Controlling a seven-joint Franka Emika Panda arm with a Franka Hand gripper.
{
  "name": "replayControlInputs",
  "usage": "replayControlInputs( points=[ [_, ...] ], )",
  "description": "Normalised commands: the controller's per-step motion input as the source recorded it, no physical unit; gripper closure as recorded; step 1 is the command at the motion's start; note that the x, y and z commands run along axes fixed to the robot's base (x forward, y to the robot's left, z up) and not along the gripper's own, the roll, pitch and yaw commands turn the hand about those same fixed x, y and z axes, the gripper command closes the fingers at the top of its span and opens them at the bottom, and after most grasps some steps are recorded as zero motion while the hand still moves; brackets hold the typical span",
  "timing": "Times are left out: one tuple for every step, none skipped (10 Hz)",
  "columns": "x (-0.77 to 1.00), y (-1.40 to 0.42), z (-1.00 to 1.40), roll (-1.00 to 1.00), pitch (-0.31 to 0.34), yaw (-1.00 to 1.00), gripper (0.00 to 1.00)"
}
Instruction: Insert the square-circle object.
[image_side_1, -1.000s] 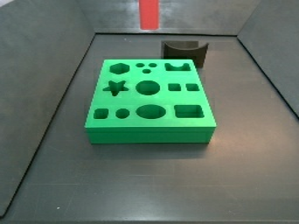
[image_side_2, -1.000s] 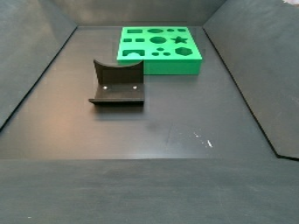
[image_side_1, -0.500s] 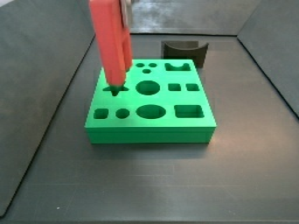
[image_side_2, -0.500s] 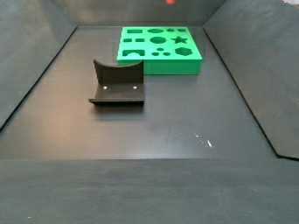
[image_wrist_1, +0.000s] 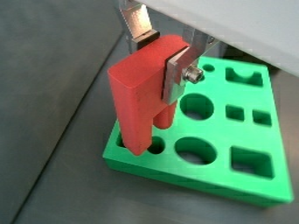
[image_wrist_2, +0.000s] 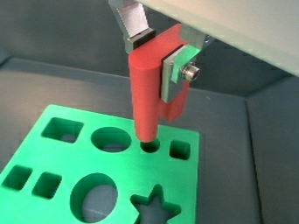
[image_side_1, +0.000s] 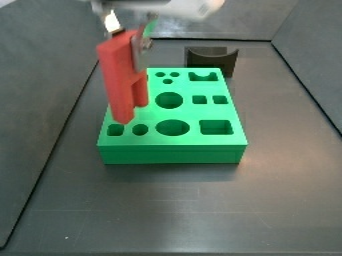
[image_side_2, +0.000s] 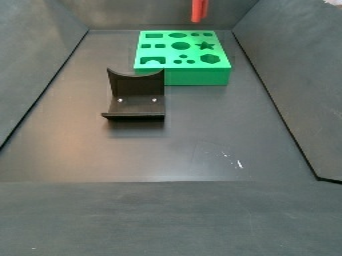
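The square-circle object (image_side_1: 122, 72), a long bright red peg with two prongs, hangs upright in my gripper (image_side_1: 128, 24). The gripper is shut on its upper end, seen in both wrist views (image_wrist_1: 158, 59) (image_wrist_2: 158, 57). The silver fingers (image_wrist_1: 177, 66) (image_wrist_2: 132, 24) clamp it from two sides. The prongs' lower ends are just over the small holes near one corner of the green block (image_side_1: 174, 135) (image_wrist_2: 65, 166) (image_wrist_1: 222, 179). I cannot tell whether they touch. In a side view only the peg's lower tip (image_side_2: 198, 10) shows, above the green block (image_side_2: 183, 72).
A dark grey block with a notched top (image_side_1: 211, 58) stands behind the green block. The fixture (image_side_2: 134, 97) stands on the dark floor in front of the green block. Grey walls slope up round the floor.
The peg has come down and towards the block's front left corner, from over the star hole. The gripper now shows at the top of a side view.
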Motion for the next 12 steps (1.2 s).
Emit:
replayControlInputs(
  points=[
    [0.00, 0.00, -0.02, 0.12, 0.089, -0.85, 1.00],
    [0.00, 0.00, -0.11, 0.11, 0.067, -0.90, 1.00],
    [-0.04, 0.00, -0.14, 0.05, 0.044, -1.00, 1.00],
    [0.00, 0.00, -0.23, 0.05, 0.000, -1.00, 1.00],
    [0.00, 0.00, -0.29, 0.04, 0.000, -1.00, 1.00],
    [0.00, 0.00, -0.29, 0.04, 0.000, -1.00, 1.00],
    [0.00, 0.00, -0.29, 0.03, 0.000, -1.00, 1.00],
    [0.00, 0.00, -0.31, 0.02, 0.000, -1.00, 1.00],
    [0.00, 0.00, -0.30, 0.02, 0.000, -1.00, 1.00],
    [0.00, 0.00, -0.31, 0.02, 0.000, -1.00, 1.00],
    [0.00, 0.00, -0.33, 0.01, 0.000, -1.00, 1.00],
    [0.00, -0.04, -0.33, 0.00, 0.000, -1.00, 1.00]
  ],
)
